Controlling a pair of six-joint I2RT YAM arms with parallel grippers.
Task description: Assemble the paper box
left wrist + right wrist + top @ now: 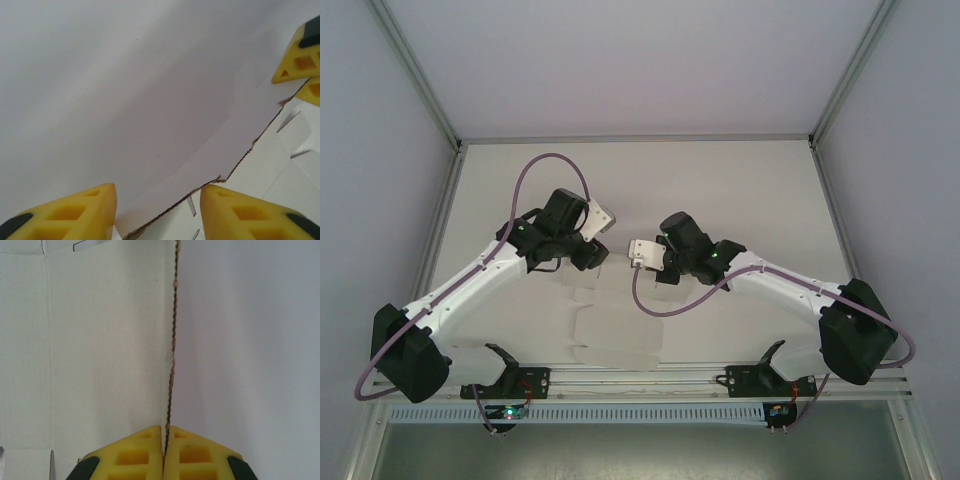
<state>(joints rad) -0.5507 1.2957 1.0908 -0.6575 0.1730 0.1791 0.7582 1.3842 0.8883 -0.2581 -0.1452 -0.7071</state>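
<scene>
Paper box (615, 325) edge was pinched by right gripper (164, 442), probably for folding | left gripper (157, 205), 9 o'clock, was spread, empty.

No legible text, label, brand, number or sign on the paper box (100, 340) or elsewhere.

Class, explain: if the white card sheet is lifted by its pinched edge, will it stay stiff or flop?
Probably light: the paper box is one thin sheet, pinched edge-on by the right tool. Likely floppy, folding along its creases. Its cut slits might tear if tugged.
</scene>
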